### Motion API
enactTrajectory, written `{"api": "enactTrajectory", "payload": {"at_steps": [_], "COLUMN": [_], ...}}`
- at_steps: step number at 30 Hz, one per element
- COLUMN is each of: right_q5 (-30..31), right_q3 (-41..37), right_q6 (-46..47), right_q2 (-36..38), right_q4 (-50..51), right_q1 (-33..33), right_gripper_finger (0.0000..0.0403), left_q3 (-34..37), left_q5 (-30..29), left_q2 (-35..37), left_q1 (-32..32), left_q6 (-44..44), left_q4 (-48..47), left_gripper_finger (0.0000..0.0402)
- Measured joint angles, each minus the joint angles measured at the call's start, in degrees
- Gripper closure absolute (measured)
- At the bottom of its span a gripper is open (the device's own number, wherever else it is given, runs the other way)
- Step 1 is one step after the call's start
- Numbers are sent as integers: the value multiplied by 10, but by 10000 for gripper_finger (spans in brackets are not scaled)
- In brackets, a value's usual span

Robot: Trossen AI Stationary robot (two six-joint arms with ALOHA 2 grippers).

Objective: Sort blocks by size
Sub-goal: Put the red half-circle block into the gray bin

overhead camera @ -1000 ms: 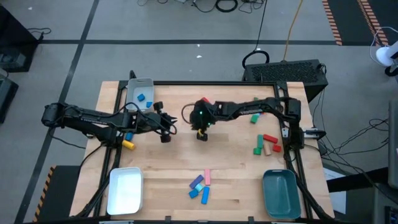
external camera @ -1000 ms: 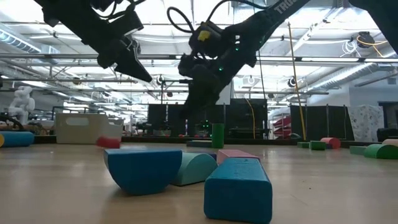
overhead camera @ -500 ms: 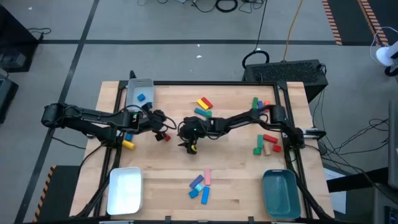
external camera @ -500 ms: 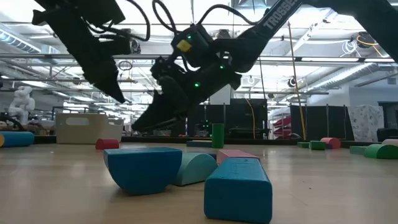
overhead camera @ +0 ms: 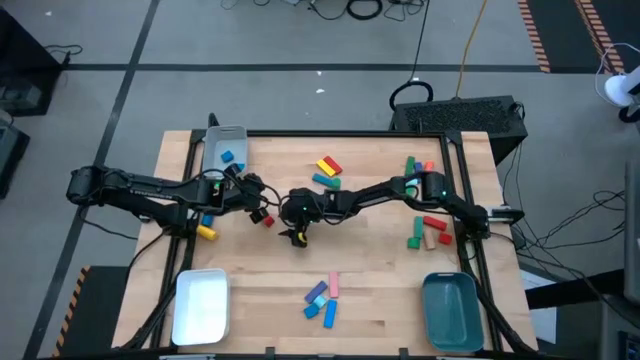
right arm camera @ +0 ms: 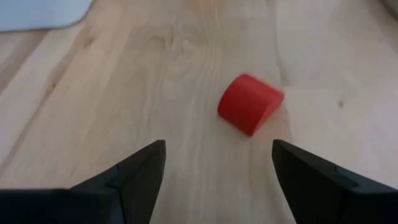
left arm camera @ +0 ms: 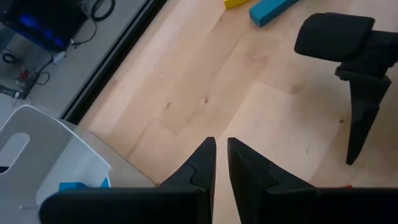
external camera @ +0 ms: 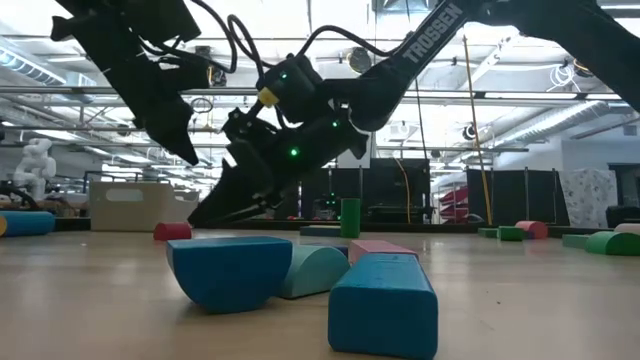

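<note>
Two claws over pale wood tabletop (overhead camera: 380,290) (bright hall behind): left claw (left arm camera: 221,163) closed, empty; right claw (right arm camera: 217,162) wide, empty.

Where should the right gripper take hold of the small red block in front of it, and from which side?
Probably across the red block, one finger on each flat end face, coming in low and slanted from the right. It lies alone on bare wood, and the open right gripper already frames it.

Arms: two, black, jointed, looped black cables.
Marking: white "TROSSEN" lettering on the right arm (external camera: 440,30).
Lights: green, by a yellow patch.
Fingers (right arm camera: 140,174): matte black, wedge-shaped.
</note>
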State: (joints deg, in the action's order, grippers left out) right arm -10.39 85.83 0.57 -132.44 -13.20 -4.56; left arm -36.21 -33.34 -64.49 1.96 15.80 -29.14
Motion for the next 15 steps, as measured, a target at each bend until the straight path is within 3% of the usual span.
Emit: {"api": "enactTrajectory", "payload": {"at_steps": [9,15], "right_q5": [16,45], "right_q3": [3,96], "right_q6": [-6,-2], "right_q2": [-18,-57], "right_q4": [-20,47], "right_q1": [1,1], "right_gripper_finger": [133,131], "left_q3": [0,0], "left_q5": [0,-5], "left_q2": [0,0], "left_q1": [0,-1], "left_q6": [3,22], "left_q4": [6,5], "left_gripper_finger": [357,357]}}
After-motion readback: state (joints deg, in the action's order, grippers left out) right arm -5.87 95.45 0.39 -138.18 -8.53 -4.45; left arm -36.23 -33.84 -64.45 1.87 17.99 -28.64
